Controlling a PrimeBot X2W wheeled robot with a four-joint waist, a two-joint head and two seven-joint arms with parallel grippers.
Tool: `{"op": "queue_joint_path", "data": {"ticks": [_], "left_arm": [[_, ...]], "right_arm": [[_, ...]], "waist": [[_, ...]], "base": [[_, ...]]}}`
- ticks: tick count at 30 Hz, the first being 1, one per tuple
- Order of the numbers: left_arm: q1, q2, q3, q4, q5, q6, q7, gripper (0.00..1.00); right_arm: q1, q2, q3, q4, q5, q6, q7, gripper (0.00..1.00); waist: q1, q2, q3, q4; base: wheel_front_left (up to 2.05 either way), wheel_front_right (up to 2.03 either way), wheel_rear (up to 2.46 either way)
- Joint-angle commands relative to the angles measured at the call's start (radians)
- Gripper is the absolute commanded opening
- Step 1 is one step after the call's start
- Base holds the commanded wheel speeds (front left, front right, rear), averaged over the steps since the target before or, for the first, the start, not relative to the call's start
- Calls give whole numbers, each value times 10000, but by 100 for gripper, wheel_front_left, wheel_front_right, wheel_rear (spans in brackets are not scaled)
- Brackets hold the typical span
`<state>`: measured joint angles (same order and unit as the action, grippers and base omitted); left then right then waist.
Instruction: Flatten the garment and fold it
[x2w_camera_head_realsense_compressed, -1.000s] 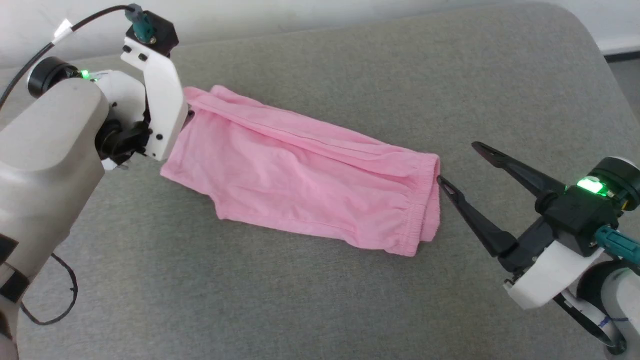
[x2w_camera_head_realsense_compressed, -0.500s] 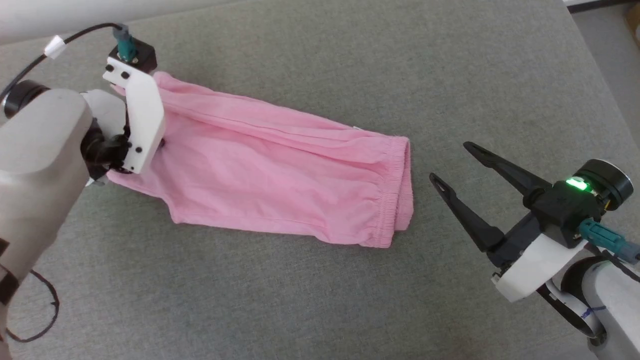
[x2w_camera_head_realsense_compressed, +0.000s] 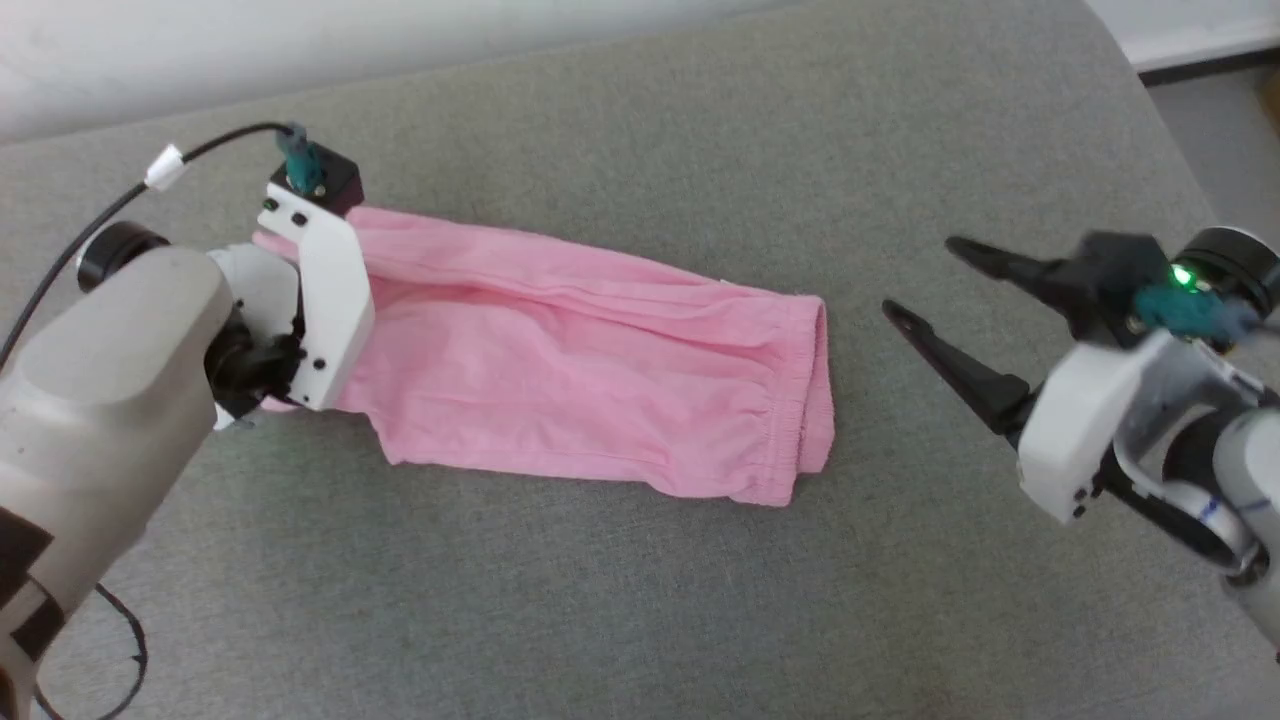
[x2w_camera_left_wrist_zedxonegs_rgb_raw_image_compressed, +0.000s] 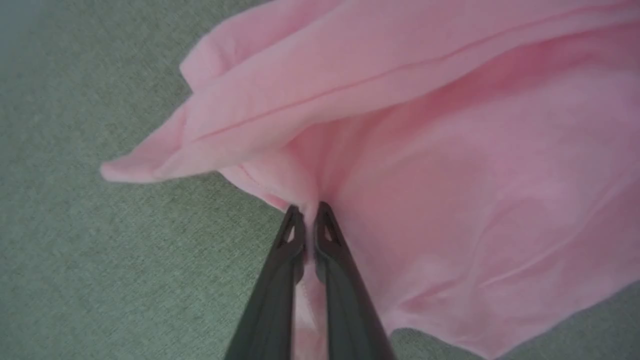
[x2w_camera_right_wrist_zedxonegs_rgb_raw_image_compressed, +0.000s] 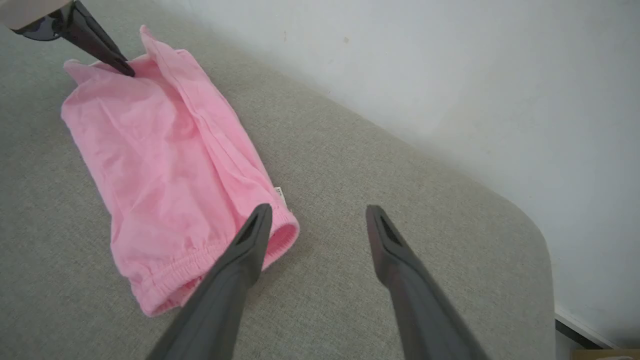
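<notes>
Just one garment (x2w_camera_head_realsense_compressed: 590, 370), two pincers (x2w_camera_left_wrist_zedxonegs_rgb_raw_image_compressed: 306, 210) (x2w_camera_head_realsense_compressed: 920, 277).

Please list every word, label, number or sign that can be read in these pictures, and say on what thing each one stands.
No text can be read.
The small white label at the waistband end of the garment: too small to read.
The blue scribble on the right arm: blurred, not readable.

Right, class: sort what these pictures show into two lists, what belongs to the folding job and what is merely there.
Belongs to the job:
pink shorts
left gripper, shut on the shorts
right gripper, open, near the waistband

Merely there:
grey fabric surface under the shorts
black cable by the left arm
white wall
</notes>
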<state>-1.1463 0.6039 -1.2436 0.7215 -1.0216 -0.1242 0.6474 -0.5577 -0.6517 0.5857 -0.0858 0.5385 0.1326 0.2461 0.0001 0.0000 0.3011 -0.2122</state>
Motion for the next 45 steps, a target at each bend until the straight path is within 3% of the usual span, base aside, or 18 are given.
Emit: {"op": "queue_joint_path", "data": {"ticks": [1, 2, 5, 11, 20, 27, 28, 29, 37, 45], "left_arm": [[242, 44, -77, -87, -139, -65, -144, 0], [242, 44, -77, -87, -139, -65, -144, 0], [362, 39, -105, -125, -205, -65, -323, 0], [326, -66, -127, 14, -197, -65, -675, 0], [-23, -405, -166, 167, -46, -65, -1037, 0], [-94, -494, -215, 280, -26, -65, -1172, 0], [-69, -478, -221, 300, -39, -65, -1195, 0], [-35, -459, -226, 329, -63, -65, -1219, 0], [456, -410, -238, 265, -411, -65, -1739, 0], [1169, 285, -316, -1218, -293, -65, -2255, 0]], "right_arm": [[-487, -52, 236, 250, 636, -19, 799, 100], [-487, -52, 236, 250, 636, -19, 799, 100], [-1123, 58, 753, 1017, 1769, -19, 2729, 100], [-1970, 1278, 1341, 2834, 3100, -19, 5036, 100], [-2201, 3422, 1279, 5911, 2993, -19, 4981, 100], [-1876, 3901, 2160, 7108, 2761, -19, 4671, 100], [-1881, 3865, 2289, 7029, 2831, -19, 4552, 62], [-1910, 3808, 2366, 6932, 2921, -19, 4372, 0], [-2322, 2718, 2921, 5760, 3737, -19, 3055, 0], [-1976, 845, 3148, 3930, 4633, -19, 2221, 0]], "waist": [[-1, 0, -366, 203], [-1, 0, -366, 203], [-1, 0, -439, 235], [-1, 0, -329, 307], [-1, 0, 197, 612], [-1, 0, 366, 732], [-1, 0, 358, 720], [-1, 0, 332, 701], [-1, 0, -409, 792], [-1, 0, -1389, 1373]], "base": [[0, 0, 0], [0, 0, 0], [0, 0, 0], [0, 0, 0], [0, 0, 0], [0, 0, 0], [0, 0, 0], [0, 0, 0], [0, 0, 0], [0, 0, 0]]}}
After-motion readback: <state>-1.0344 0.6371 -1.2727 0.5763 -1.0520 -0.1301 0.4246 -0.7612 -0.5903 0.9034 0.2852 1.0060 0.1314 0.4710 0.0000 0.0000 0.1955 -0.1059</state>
